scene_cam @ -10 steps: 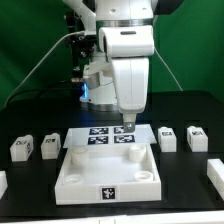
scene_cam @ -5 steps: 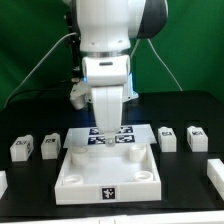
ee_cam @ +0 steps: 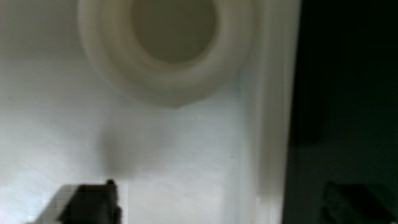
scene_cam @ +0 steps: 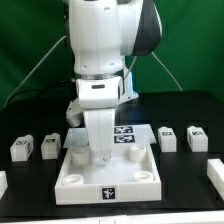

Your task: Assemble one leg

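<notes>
The tool (scene_cam: 103,154) hangs over a corner socket (ee_cam: 169,40) of the white panel (scene_cam: 85,189), fingers apart, seemingly gripping nothing. A leg (scene_cam: 50,146) stands just beside that panel.

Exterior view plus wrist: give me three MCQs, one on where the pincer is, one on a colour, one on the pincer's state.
1. Where is the pincer?
A. Over the marker board
B. Over the white panel, by a round corner socket
C. Over the small blocks at the exterior view's right

2. What colour is the table?
A. Black
B. White
C. Green

3. What state is the pincer in?
A. Shut on a leg
B. Open, holding nothing
C. Out of view

Answers:
1. B: the exterior view shows the pincer down over the panel, and the panel and socket fill the wrist view.
2. A: the surface around the panel is black.
3. B: in the wrist view the fingers stand wide apart, with only the panel and some black table between them.
</notes>
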